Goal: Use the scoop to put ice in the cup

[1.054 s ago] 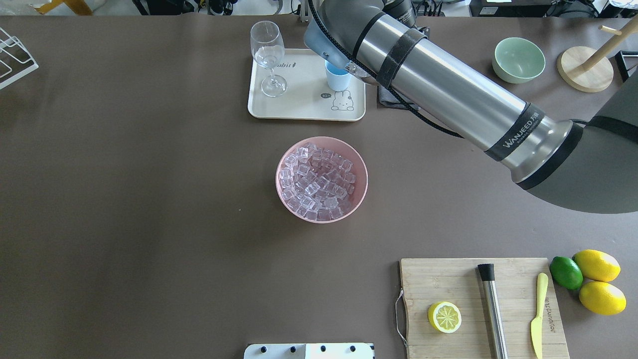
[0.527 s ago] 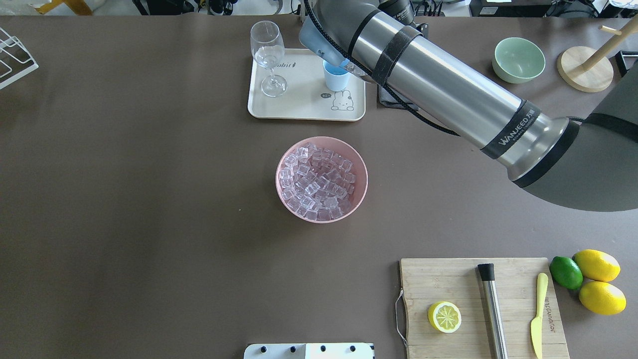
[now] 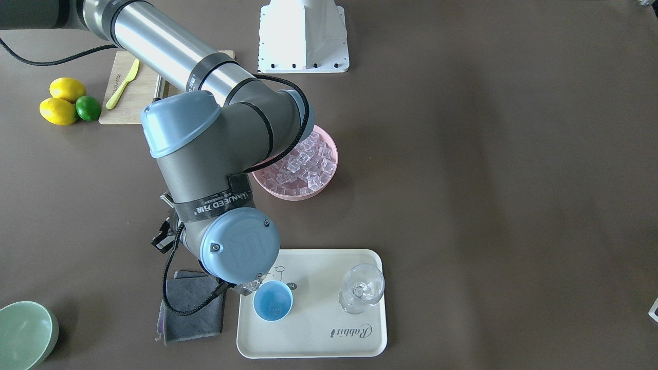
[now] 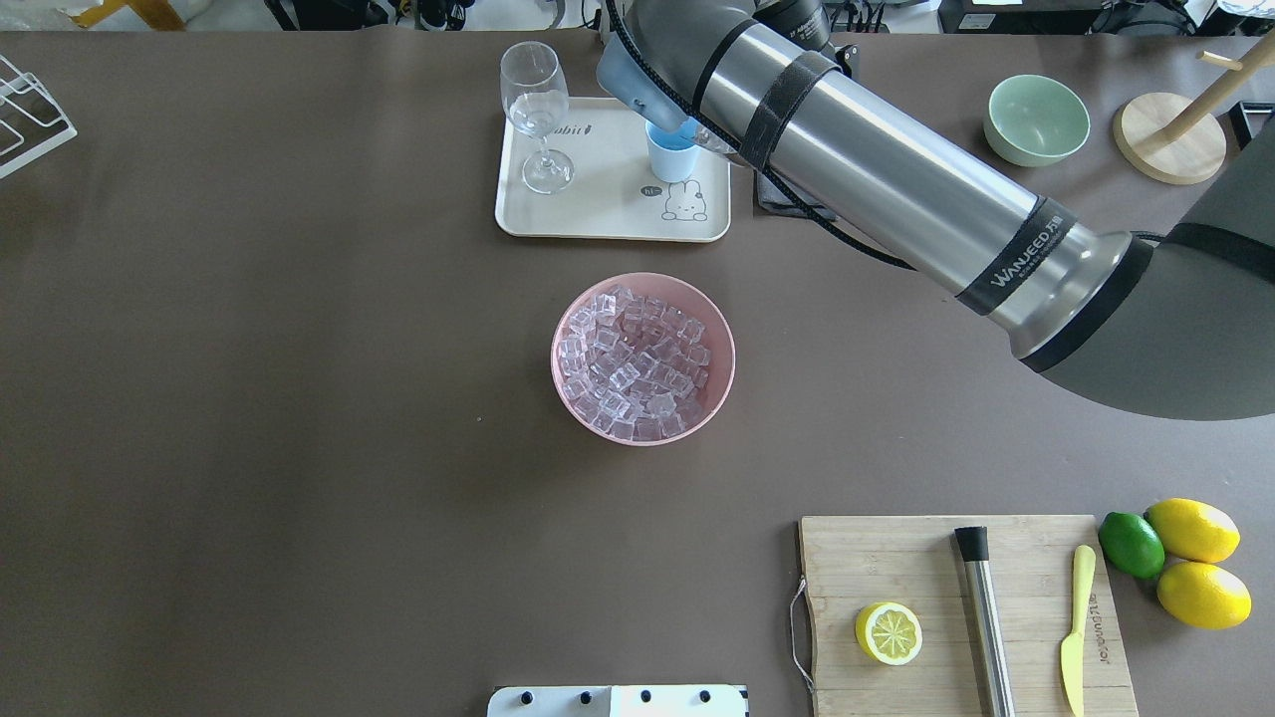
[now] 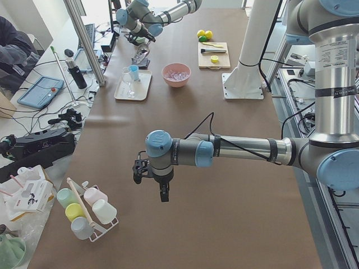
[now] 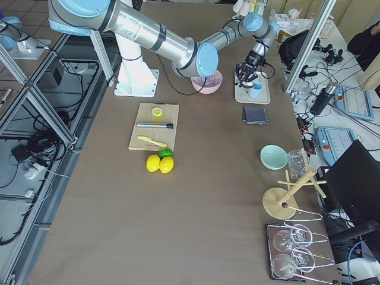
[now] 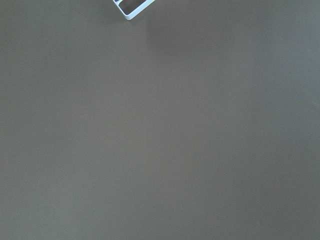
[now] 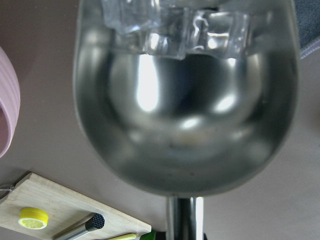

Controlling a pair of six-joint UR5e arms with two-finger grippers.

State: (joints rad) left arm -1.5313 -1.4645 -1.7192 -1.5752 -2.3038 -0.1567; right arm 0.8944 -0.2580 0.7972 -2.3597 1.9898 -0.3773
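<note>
Scoop (image 8: pixel 185 125) crept over cup (image 4: pixel 670 159) ahead of right jaws gripping it; ice (image 8: pixel 175 27) sat at lip, pour due. Left jaws: unclear.

Loaded steel scoop at the blue cup

The shiny scoop (image 8: pixel 185 100) carries a few clear cubes of ice (image 8: pixel 175 25) crowded at its front lip. It is just beside the rim of the upright light-blue cup (image 3: pixel 273 301) on the counter's far side. More cubes lie heaped mid-counter.
</note>
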